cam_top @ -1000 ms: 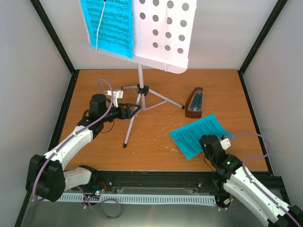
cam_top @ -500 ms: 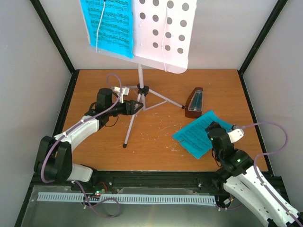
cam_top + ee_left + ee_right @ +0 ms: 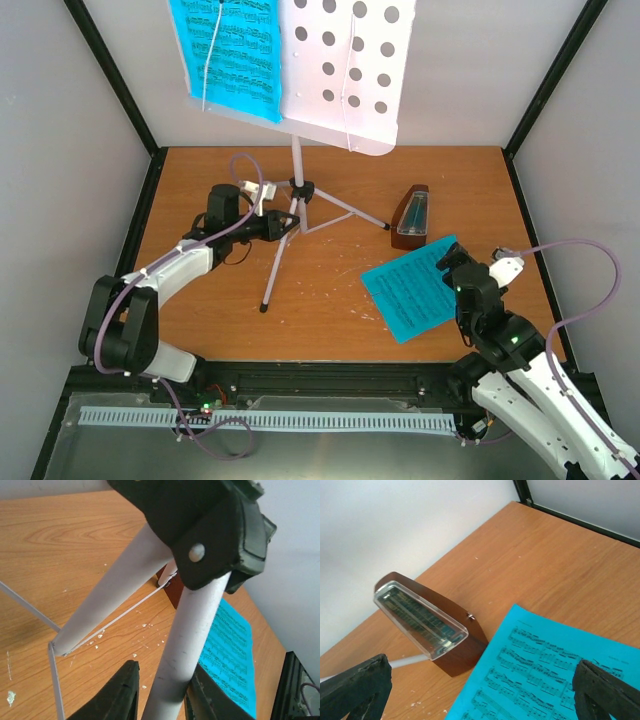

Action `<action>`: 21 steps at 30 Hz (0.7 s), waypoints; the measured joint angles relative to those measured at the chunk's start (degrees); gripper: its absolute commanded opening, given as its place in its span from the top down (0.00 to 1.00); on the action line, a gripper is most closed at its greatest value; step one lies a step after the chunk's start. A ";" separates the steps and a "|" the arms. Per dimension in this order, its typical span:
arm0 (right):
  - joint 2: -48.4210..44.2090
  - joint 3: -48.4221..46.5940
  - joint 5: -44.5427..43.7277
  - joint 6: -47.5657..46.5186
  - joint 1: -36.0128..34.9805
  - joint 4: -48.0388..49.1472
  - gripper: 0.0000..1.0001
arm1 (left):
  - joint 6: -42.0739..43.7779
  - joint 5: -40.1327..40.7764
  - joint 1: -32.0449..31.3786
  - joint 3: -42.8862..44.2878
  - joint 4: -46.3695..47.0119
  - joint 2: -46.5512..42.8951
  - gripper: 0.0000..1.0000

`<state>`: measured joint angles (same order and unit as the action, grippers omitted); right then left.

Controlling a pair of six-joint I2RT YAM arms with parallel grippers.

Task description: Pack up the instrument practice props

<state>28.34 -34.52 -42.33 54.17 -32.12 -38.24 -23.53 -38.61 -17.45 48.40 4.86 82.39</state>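
Nearest: right gripper, fingers spread wide, empty, well above loose cyan sheet flat on table; probably lining up pickup.
Beyond: metronome upright, just beside sheet corner; clear cover legible from right wrist only.
Farther left: left gripper, fingers narrow, straddling music stand leg under hub, likely for folding; contact impossible to tell.
Rear, overhead only: second sheet on stand desk.

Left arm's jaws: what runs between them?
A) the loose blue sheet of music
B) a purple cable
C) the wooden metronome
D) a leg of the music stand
D: the left wrist view shows a white tubular music stand leg coming down from the black tripod hub and passing between the two jaws. The metronome and the blue sheet lie farther off on the table.
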 measured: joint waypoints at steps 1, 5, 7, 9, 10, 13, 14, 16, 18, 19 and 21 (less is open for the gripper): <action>-0.37 0.00 0.22 -0.68 0.00 0.68 0.03 | 0.31 -0.26 0.04 0.00 0.24 0.31 0.83; -1.05 0.00 1.31 -2.99 0.00 2.56 0.03 | 4.44 -1.09 -0.37 0.00 2.21 1.01 0.95; -0.96 0.00 2.08 -4.24 0.00 3.50 0.03 | 4.42 -0.59 -0.55 0.00 2.16 1.03 0.99; -0.72 0.00 2.64 -5.16 0.00 4.28 0.03 | 4.42 0.66 -0.50 -0.02 1.57 0.68 1.00; -0.35 0.00 2.89 -5.60 0.00 4.66 0.03 | 4.42 1.64 -0.52 -0.07 1.22 0.26 1.00; 0.79 0.00 3.56 -6.40 0.00 5.03 0.03 | 3.98 6.12 -0.59 -1.16 0.22 -1.95 1.00; 1.14 0.00 3.76 -6.56 0.00 5.11 0.04 | 3.61 7.28 -0.59 -1.73 0.04 -2.86 1.00; 1.44 0.00 4.02 -6.67 0.00 5.20 0.03 | 2.25 9.20 -0.55 -2.99 0.09 -4.55 1.00; 1.60 0.00 4.31 -6.80 0.00 5.66 0.03 | 0.26 11.08 -0.96 -3.78 0.26 -5.44 1.00; 1.66 0.00 4.46 -6.82 0.00 5.90 0.03 | -0.63 12.15 -1.60 -3.80 0.31 -5.46 1.00; 1.79 0.00 4.68 -6.84 0.00 6.25 0.03 | -2.62 15.08 -3.15 -3.74 0.72 -5.29 1.00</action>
<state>30.13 -34.52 -37.65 47.33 -32.12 -31.99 -26.15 -23.53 -20.60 44.66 5.58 77.10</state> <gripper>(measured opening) 0.967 0.152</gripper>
